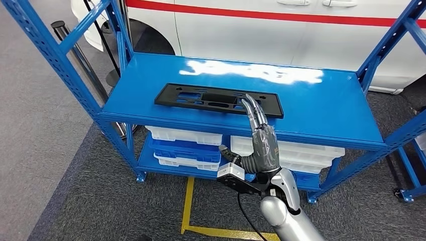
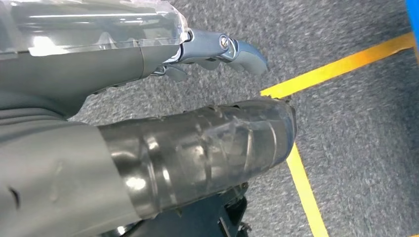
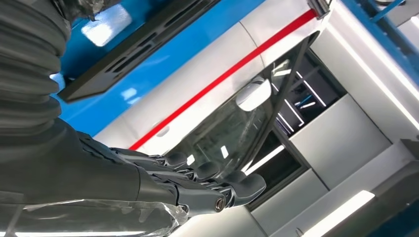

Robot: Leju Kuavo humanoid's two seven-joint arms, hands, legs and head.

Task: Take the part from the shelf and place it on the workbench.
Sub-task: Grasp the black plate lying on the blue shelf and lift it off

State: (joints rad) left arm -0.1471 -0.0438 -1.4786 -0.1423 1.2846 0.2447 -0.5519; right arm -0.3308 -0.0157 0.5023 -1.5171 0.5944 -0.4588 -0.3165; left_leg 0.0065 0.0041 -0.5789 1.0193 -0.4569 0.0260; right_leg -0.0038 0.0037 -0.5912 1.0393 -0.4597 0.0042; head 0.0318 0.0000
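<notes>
Flat black slotted plastic part point(image 1: 218, 99) lies ungrasped on the blue metal shelf point(image 1: 321, 108), my right hand point(image 1: 261, 138) poised over its end, fingers straight and empty; pickup and workbench placement remain.

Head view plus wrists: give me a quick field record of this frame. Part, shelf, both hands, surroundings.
part: flat black slotted panel, lying on the shelf's top deck
shelf: blue metal rack; white trays on the tiers below
right hand: raised at the shelf's front edge, fingers extended toward the part's near right end, holding nothing
left hand: hanging over grey carpet, holding nothing
contact: the right fingertips do not touch the part
behind shelf: white vehicle with red stripe
floor: yellow tape lines
</notes>
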